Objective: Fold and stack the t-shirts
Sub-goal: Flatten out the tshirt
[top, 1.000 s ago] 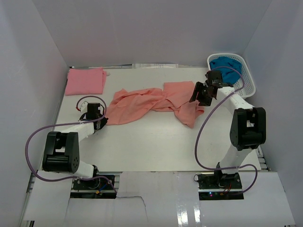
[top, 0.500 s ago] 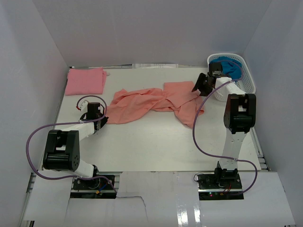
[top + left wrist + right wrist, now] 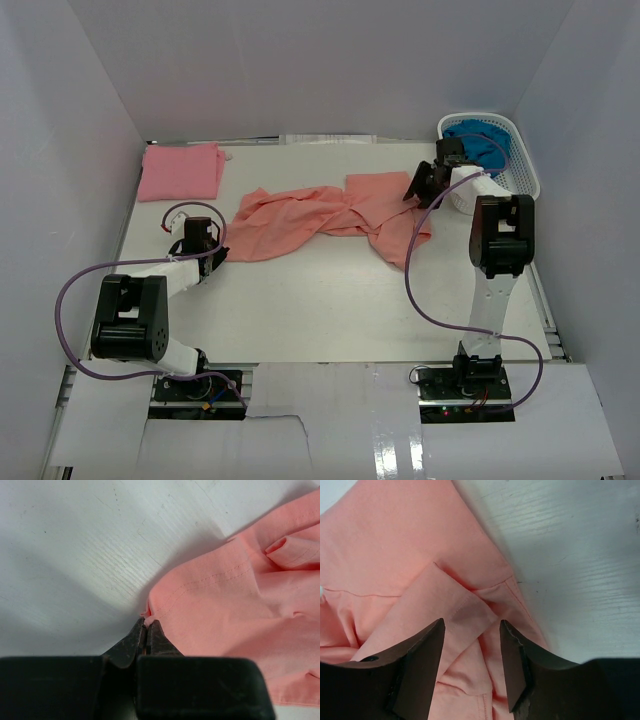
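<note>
The salmon-orange t-shirt [image 3: 300,220] lies crumpled across mid-table, running from 9 o'clock toward 2 o'clock. The left gripper [image 3: 146,626] is pinched closed on its hem corner at the 9 o'clock end. The right gripper [image 3: 470,627] hangs spread over a folded flap at the other end, holding nothing. The cloth looks light and limp (likely to sag and bunch), so stitched corners seem the surest holds. The pink t-shirt [image 3: 182,172] lies folded at 10 o'clock, and the teal t-shirt [image 3: 480,138] sits in the basket [image 3: 527,170].
</note>
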{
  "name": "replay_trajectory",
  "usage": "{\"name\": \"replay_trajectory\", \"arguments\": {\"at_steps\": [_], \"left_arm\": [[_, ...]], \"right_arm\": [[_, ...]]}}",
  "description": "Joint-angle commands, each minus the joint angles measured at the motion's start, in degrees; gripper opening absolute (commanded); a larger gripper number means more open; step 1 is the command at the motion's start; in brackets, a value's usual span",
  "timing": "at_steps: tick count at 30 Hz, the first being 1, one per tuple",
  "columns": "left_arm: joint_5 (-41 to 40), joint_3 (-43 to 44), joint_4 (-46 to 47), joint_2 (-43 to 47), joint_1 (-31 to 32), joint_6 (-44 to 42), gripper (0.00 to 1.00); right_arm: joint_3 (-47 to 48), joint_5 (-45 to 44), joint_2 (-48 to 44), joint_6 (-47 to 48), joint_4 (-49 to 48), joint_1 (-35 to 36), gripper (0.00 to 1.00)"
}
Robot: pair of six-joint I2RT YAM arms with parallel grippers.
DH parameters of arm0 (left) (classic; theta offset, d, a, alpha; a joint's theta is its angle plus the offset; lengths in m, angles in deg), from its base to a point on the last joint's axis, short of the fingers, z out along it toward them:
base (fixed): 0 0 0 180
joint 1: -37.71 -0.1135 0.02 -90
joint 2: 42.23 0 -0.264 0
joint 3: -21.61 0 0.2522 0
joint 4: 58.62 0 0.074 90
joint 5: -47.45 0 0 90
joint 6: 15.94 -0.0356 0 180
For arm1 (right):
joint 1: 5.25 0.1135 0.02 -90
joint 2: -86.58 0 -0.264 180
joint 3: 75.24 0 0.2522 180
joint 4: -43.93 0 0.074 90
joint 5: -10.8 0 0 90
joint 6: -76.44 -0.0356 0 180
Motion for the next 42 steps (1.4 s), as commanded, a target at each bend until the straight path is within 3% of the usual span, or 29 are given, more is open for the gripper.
{"name": "replay_trajectory", "arguments": {"at_steps": [1,17,18,22,33,39,42], "left_arm": [[0.0,-1.7,-2.8,-0.5,-0.3,-1.0,0.0],[0.2,-1.6,-2.8,-0.4,-0.3,-1.7,0.0],[0.2,-1.6,-2.7,-0.5,-0.3,-1.7,0.0],[0.4,-1.7,-2.6,-0.3,-0.2,-1.9,0.0],[1.1,-1.4,-2.4,0.3,0.0,-2.5,0.0],[-2.1,1.2,-4.4,4.2,5.1,-3.3,0.0],[-3.2,3.6,-7.1,5.8,7.2,-3.2,0.0]], "right_arm": [[1.8,-1.3,1.6,0.4,-1.6,-0.2,0.54],[3.1,-1.3,3.2,0.5,-2.3,-0.1,0.29],[3.1,-1.3,3.2,0.5,-2.2,-0.1,0.21],[3.4,-1.2,3.1,0.5,-2.2,-0.1,0.08],[4.6,1.5,-0.3,0.7,-3.8,-0.1,0.08],[18.1,7.0,-3.2,3.0,4.6,0.3,0.08],[16.8,9.9,-8.2,5.5,5.4,1.1,0.08]]}}
